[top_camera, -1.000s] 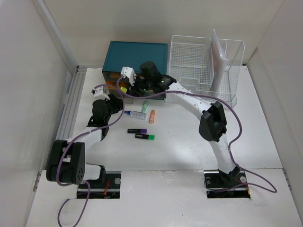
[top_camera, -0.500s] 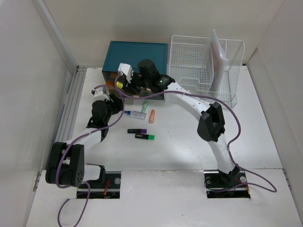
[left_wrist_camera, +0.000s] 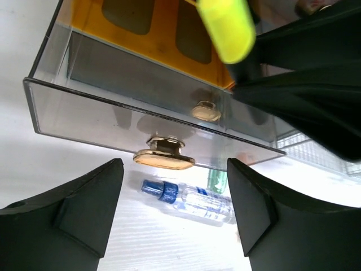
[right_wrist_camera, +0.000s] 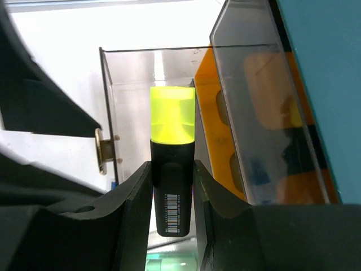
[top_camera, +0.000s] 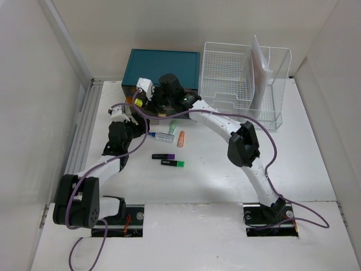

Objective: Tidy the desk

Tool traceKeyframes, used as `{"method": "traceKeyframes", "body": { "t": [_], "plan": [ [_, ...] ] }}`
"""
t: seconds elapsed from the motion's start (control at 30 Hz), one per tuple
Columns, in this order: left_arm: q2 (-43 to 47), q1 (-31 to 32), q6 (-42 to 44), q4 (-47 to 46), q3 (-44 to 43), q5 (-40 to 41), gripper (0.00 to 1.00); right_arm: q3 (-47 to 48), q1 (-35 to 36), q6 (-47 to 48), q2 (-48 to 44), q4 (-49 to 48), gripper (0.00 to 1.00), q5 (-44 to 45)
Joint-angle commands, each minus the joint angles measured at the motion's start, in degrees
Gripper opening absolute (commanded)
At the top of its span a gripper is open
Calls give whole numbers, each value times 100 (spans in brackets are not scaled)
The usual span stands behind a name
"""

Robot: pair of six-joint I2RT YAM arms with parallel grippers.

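White rectangular worktop [top_camera: 214, 175] fills the middle of the top view, with a grey metal rail [top_camera: 84, 130] along its left edge. Both of your arms reach over it to the far left corner.

Loose on the worktop, left of centre:
- black marker with purple cap [top_camera: 163, 156]
- black marker with green cap [top_camera: 172, 163], just beside the purple-capped one
- small orange marker [top_camera: 181, 139]
- pale green marker [top_camera: 174, 127]
- small clear bottle with blue cap [left_wrist_camera: 189, 199], lying on its side

At the far edge:
- teal drawer cabinet [top_camera: 163, 65]
- white wire basket [top_camera: 237, 73] to the cabinet's right, with white sheets [top_camera: 260, 62] standing upright in it

The cabinet's clear plastic drawer [left_wrist_camera: 130, 113] is pulled out. It has a gold oval handle [left_wrist_camera: 163, 158] on its front and an orange liner inside.

Your right gripper [right_wrist_camera: 172, 186] has its fingers clamped on the black body of a yellow-capped highlighter [right_wrist_camera: 172, 118]. The cap points toward the open drawer and hangs over the drawer's inside. You can't tell whether it touches anything.

Your left gripper [left_wrist_camera: 172, 226] has its fingers [left_wrist_camera: 84, 209] wide apart and holds nothing. It sits well above the worktop, right in front of the drawer handle, with the bottle lying between the two fingers in the wrist view. The wrist view doesn't show whether it touches the handle.
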State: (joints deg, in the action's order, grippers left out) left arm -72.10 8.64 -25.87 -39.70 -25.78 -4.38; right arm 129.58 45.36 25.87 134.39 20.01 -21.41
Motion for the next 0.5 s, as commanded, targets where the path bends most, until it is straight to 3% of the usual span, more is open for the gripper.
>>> {"method": "traceKeyframes", "body": {
  "t": [0.0,0.1,0.17,0.27,0.47],
  "plan": [
    [345,32,-6,-178,134,-10,71,401,51,-134,131,-410,1,93],
    [521,32,-6,-56,135,-10,74,454,51,-135,192,-410,22,93],
    [670,32,-58,-55,196,-10,75,454,51,-135,193,-410,46,93],
    [670,32,-59,6,249,-10,78,454,51,-187,193,-357,53,93],
    [837,32,-59,111,319,-10,78,270,104,-187,-316,-357,58,207]
  ]
}}
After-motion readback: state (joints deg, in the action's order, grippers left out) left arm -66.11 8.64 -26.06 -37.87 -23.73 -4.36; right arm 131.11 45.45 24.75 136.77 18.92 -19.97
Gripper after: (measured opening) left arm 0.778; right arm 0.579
